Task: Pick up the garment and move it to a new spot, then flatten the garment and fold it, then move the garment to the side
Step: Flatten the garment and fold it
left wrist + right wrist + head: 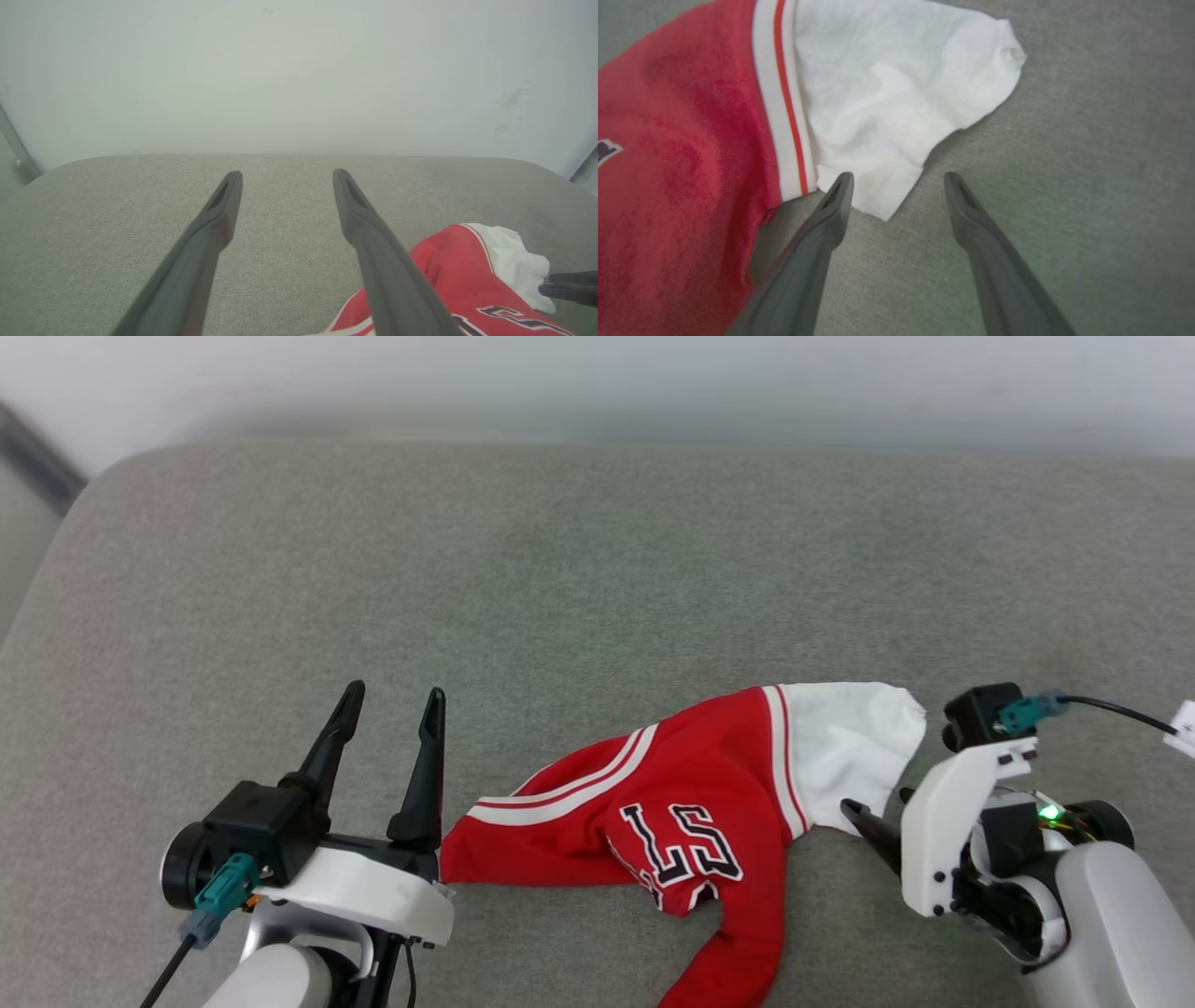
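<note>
The crumpled garment [691, 803] lies on the grey worktop [560, 569] between the spread left hand [395, 691] and the spread right hand [899, 179], which faces its white sleeve [896, 93] corner, where a shallow pinch could catch one layer and slip.

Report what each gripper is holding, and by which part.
Nothing is held. The left gripper is open beside the garment; the right gripper is open at the corner of its white sleeve.

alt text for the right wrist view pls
A crumpled red garment with a white sleeve lies on a grey fabric surface. The open right tool points at the sleeve's lower corner, which shows between its two dark fingertips.
</note>
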Controlling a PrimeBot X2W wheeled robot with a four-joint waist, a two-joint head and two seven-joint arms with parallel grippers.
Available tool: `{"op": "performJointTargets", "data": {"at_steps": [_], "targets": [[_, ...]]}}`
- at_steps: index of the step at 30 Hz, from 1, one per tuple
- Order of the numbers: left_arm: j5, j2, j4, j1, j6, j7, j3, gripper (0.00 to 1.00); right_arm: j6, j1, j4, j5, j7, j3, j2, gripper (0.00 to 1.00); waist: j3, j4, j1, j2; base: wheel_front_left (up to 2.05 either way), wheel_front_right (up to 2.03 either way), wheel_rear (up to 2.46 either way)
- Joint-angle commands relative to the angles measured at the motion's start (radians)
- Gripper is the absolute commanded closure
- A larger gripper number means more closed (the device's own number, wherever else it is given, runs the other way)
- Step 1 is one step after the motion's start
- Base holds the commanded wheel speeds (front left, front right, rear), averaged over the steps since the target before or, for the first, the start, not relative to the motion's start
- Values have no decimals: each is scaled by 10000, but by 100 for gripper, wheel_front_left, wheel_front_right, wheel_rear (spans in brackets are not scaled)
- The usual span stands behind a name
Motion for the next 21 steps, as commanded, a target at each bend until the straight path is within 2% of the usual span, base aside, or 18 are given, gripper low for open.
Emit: {"op": "performJointTargets", "data": {"at_steps": [1,8,9,10,11,16,21], "targets": [[0,-76,90,-139,-58,-69,-15,0,-3,-311,307,62,76,186,-43,0,234,238,0,0,0,0,0],[-81,-227,425,-245,-212,-191,-3,0,-3,-670,1706,509,774,1009,-78,0,418,401,0,0,0,0,0],[-84,-235,463,-249,-212,-207,0,0,-3,-671,1826,574,850,1102,-100,58,425,405,0,0,0,0,0],[-91,-247,494,-254,-221,-213,7,0,-3,-685,1896,675,875,1166,-107,89,429,403,0,0,0,0,0],[-103,-255,527,-250,-228,-219,13,0,-2,-732,1928,751,848,1218,-116,100,424,394,0,0,0,0,0],[-173,-277,638,-140,-234,-251,45,0,-5,-1462,1343,635,-3,1145,-606,100,321,230,0,0,0,0,0],[-221,-198,685,22,-210,-239,55,0,-5,-1456,688,359,-780,338,-842,100,123,-48,0,0,0,0,0]]}}
